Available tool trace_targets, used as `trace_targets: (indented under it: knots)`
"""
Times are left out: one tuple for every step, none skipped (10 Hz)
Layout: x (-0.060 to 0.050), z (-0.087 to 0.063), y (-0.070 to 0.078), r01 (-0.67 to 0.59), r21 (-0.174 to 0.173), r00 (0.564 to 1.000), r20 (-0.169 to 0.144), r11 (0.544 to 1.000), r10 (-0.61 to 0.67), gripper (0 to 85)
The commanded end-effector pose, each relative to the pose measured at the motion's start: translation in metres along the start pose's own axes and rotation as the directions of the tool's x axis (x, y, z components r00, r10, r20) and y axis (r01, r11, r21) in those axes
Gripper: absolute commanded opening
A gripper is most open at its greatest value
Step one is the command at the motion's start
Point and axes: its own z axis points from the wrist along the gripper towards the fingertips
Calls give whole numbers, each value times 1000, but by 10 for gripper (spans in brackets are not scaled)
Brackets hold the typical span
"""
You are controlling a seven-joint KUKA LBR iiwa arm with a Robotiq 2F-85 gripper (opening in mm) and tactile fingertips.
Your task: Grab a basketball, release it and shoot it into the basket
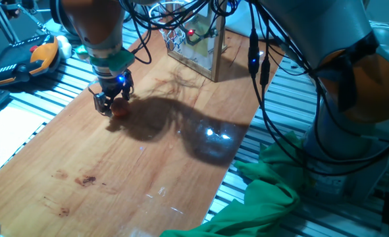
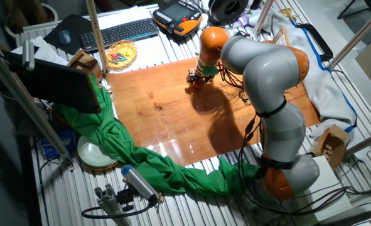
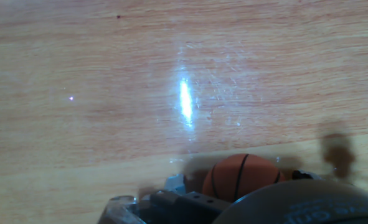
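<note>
The basketball [image 1: 120, 110] is a tiny orange ball with dark seams, resting on the wooden board [image 1: 148, 164]. My gripper [image 1: 112, 104] is lowered to the board right at the ball, its dark fingers standing on either side of it. In the hand view the basketball [image 3: 241, 177] shows at the bottom edge, partly hidden behind the hand's dark housing. The fingers are open and do not press on it. The basket [image 1: 176, 36], a small hoop with a white net, hangs on a clear wood-framed backboard [image 1: 204, 49] at the far end of the board. The other fixed view shows my gripper [image 2: 195, 76] near the board's far edge.
An orange-and-black object [image 1: 39, 56] lies on the slatted table left of the board. A green cloth [image 1: 266, 191] drapes along the board's near right side. Black cables [image 1: 260, 72] hang from the arm. A keyboard [image 2: 119, 31] and a woven bowl [image 2: 121, 54] sit beyond the board.
</note>
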Motion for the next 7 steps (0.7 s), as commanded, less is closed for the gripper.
trace_targets:
  knots:
    - [0, 1, 0, 0, 0, 1000, 0, 1000, 0, 850]
    - [0, 1, 0, 0, -2, 1000, 0, 1000, 0, 850]
    - [1, 1, 0, -2, -3, 1000, 0, 1000, 2, 850]
    - [1, 2, -1, -2, -3, 1000, 0, 1000, 2, 850]
    - [2, 3, -1, -2, -5, 1000, 0, 1000, 2, 850]
    - [3, 3, 0, -5, -5, 1000, 3, 1000, 5, 833]
    - [4, 3, 0, -3, -7, 1000, 3, 1000, 3, 783]
